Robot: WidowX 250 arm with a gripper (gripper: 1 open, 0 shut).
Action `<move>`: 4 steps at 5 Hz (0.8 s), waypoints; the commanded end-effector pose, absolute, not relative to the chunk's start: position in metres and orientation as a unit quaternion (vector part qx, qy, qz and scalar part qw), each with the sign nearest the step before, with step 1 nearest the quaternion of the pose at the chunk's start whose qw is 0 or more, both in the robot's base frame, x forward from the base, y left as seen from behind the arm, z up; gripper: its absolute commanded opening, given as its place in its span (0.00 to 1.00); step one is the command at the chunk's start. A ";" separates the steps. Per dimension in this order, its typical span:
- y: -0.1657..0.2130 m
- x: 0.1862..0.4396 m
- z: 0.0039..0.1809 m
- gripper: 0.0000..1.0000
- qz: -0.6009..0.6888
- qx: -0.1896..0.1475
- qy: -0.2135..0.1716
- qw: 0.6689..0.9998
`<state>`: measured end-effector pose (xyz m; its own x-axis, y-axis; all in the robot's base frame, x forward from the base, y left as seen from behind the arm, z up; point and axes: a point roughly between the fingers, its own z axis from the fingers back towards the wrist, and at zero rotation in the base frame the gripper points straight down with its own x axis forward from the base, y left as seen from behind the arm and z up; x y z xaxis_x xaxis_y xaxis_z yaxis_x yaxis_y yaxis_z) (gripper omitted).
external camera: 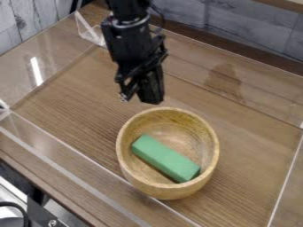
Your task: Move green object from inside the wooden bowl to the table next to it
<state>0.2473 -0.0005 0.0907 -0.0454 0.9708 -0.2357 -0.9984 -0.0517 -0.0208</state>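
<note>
Block (166, 159) slanting from upper left to lower right inside the bowl (128, 167), gripper (151, 100) closed on nothing.

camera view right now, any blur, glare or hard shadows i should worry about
Camera view: the black gripper looks soft, its fingers lacking crisp edges; the green block reads evenly lit, without strong glare; soft shading inside the wooden bowl, no hard shadow across the block; the whole picture is low in resolution, so the tabletop grain shows only faintly.
</note>
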 end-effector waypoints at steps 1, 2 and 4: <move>-0.005 0.251 0.101 0.00 0.722 -0.107 0.062 0.680; 0.005 0.253 0.106 0.00 0.734 -0.107 0.060 0.668; -0.010 0.239 0.085 1.00 0.760 -0.097 0.049 0.641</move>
<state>0.2326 -0.0113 0.0759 -0.1731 0.9625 -0.2089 -0.9841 -0.1778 -0.0040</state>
